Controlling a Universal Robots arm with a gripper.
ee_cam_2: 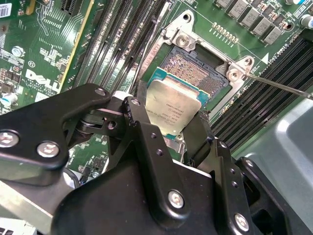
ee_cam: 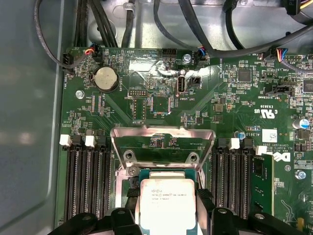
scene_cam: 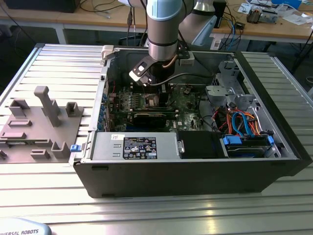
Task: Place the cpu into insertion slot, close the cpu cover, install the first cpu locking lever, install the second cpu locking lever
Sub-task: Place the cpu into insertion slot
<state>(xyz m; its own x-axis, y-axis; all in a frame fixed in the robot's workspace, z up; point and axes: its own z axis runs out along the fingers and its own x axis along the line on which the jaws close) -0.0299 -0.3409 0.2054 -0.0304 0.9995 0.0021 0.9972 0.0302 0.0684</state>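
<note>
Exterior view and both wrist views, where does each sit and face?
Exterior view: off the arm, looking down into the computer case; arm shows.
Second wrist view: on the wrist, facing the insertion slot; gripper holds the cpu.
First wrist view: on the wrist, facing the raised cpu cover; fingers show.
Both wrist views share the cpu.

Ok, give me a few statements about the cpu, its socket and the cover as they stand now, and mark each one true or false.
1. The gripper grips the cpu between its fingers. True.
2. The cpu lies seated in the insertion slot. False: it is in the gripper's hold, and the slot's contact field lies bare.
3. The cpu cover is shut over the slot. False: it stands swung open.
4. Long black memory slots flank the insertion slot on both sides. True.
</note>
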